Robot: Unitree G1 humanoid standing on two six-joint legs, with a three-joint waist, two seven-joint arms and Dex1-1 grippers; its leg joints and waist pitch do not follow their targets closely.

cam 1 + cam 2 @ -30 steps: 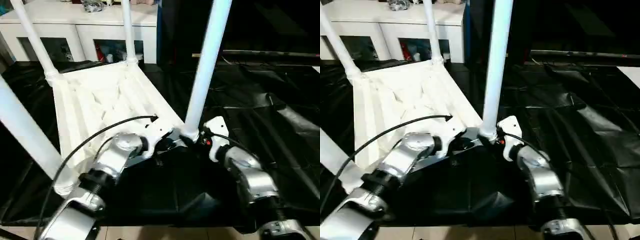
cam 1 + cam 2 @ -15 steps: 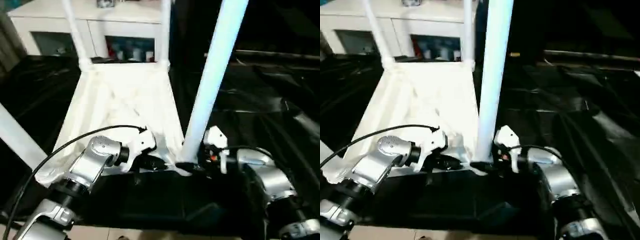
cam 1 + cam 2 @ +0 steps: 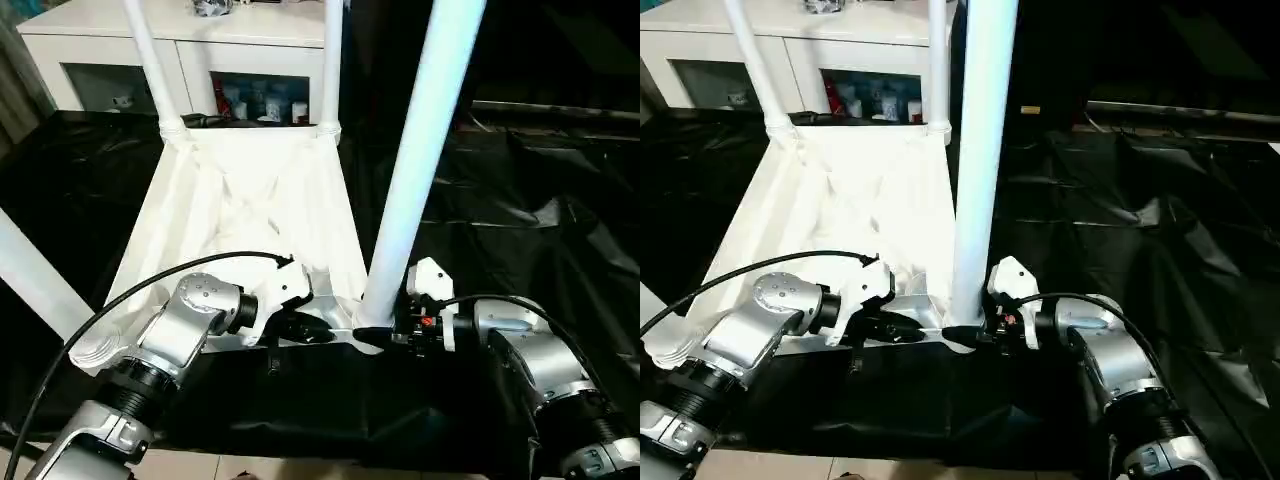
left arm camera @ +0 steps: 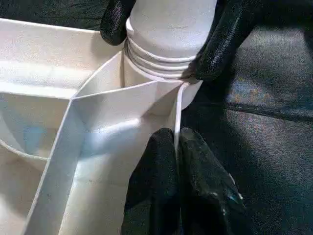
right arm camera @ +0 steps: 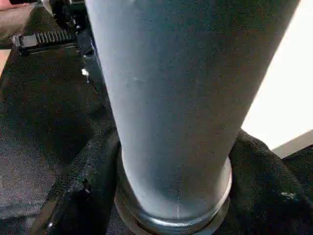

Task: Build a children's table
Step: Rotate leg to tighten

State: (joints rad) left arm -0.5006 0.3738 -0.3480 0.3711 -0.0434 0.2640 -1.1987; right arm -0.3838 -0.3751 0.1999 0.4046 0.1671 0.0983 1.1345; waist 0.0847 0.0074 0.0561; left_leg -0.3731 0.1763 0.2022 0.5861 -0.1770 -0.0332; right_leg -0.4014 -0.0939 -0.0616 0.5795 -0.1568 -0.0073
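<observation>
Children's table: I see it upside down on the black-draped worktop [image 3: 520,200], its tabletop [image 3: 250,210] ribbed side up, legs rising from the corner sockets
Near leg: the leg [image 3: 420,170] at the near right corner is the one I'm working; its long axis runs straight up, leaving the head views at their upper edge
Far legs: two more legs [image 3: 150,60] [image 3: 331,60] stand at the far corners, and a fourth [image 3: 40,275] rises at the near left
Right claw: my right claw [image 3: 372,335] sits at the foot of the near leg, one black finger [image 5: 85,196] on each side of the tube just above its collar; they flank it closely, but I cannot tell whether they are pressing
Left claw: my left claw [image 3: 310,330] is pinched tight on the thin rim wall of the tabletop beside that same socket, fingertips [image 4: 164,161] together on the plastic edge
Key relation: leg foot lies directly between the right claw's fingers, with the left claw just beside it along the near edge; both arms are at the same corner, the right one nearer the leg
Thread: in the left wrist view the ridges at the leg's base show above the socket, so I judge it not fully seated
Next move: I judge it a turn about the upright axis by the right claw while the left steadies the tabletop
</observation>
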